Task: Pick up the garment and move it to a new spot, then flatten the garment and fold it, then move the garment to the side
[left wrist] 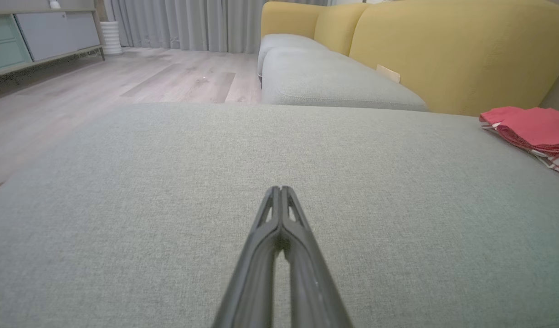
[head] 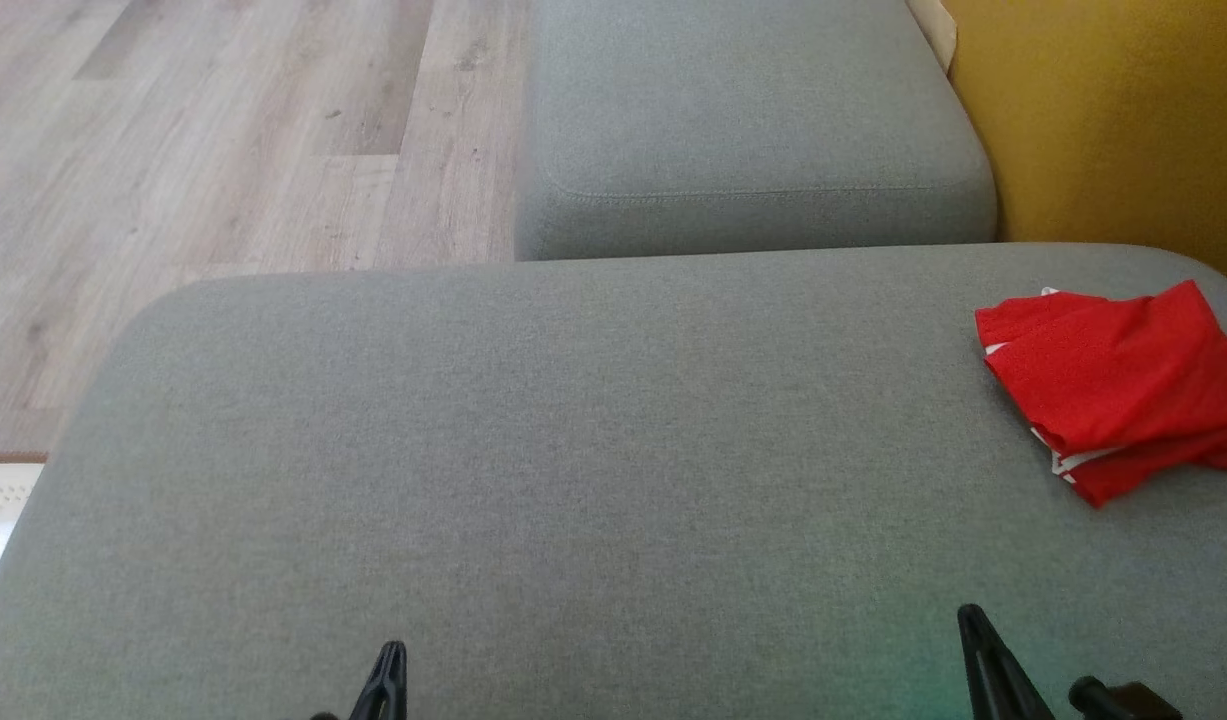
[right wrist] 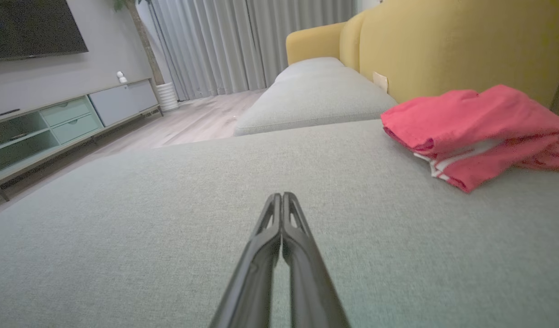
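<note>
The garment (head: 1118, 385) is a red piece with white stripes, lying folded at the far right of the grey seat cushion (head: 573, 450). It also appears at the right edge of the left wrist view as the garment (left wrist: 532, 130) and at the upper right of the right wrist view as the garment (right wrist: 475, 132). My left gripper (head: 393, 650) sits low at the near edge, shut and empty, with its tips together at the left gripper (left wrist: 279, 187). My right gripper (head: 968, 612) hangs near the lower right, well short of the garment, also shut on nothing, as the right gripper (right wrist: 281, 195) shows.
A second grey cushion (head: 753, 120) lies beyond the first. The yellow sofa back (head: 1123, 120) rises along the right. Wooden floor (head: 223, 140) spreads to the left. A low cabinet (right wrist: 56, 123) and curtains (right wrist: 243, 45) stand across the room.
</note>
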Controlling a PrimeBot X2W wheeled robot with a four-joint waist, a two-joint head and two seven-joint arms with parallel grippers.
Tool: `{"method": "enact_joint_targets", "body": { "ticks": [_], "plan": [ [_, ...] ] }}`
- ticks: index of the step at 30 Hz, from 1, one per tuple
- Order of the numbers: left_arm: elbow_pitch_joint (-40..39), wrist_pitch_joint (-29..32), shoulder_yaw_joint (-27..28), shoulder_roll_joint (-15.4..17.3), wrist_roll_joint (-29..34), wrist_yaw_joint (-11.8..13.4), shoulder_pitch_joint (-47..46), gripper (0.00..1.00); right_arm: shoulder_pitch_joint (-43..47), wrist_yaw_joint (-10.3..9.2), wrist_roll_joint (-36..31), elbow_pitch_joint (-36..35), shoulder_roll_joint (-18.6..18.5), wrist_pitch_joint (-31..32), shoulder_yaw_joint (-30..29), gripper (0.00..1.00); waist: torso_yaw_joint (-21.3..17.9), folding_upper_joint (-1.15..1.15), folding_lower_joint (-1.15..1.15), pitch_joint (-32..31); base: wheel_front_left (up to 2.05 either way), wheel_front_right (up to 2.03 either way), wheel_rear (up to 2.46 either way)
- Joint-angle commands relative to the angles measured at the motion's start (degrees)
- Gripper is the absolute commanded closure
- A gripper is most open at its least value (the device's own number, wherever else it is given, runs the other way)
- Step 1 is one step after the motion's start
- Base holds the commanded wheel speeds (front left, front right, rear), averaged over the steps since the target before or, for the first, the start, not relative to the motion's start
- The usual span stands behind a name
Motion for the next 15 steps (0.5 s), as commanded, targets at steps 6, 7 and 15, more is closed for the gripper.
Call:
{"method": "enact_joint_targets", "body": {
  "ticks": [6,7,15],
  "plan": [
    [-1.39,0.84,0.87,0.33,-5.73,-0.62,-2.15,1.00,-2.18,0.00,5.29,-1.47,-0.07,1.00,-0.55,1.00,-0.20,0.00,0.00,0.58,0.00,0.00,0.00],
    [-1.28,0.96,0.98,0.37,-6.47,-0.74,-2.35,1.00,-2.34,0.00,5.96,-1.45,-0.09,1.15,-0.62,1.00,-0.22,0.00,0.00,0.66,0.00,0.00,0.00],
    [-0.36,1.97,1.89,0.66,-12.34,-1.69,-3.99,1.00,-3.61,-0.01,11.34,-1.32,-0.15,2.32,-1.19,1.00,-0.44,0.00,0.00,1.27,0.00,0.00,0.00]
  ]
}}
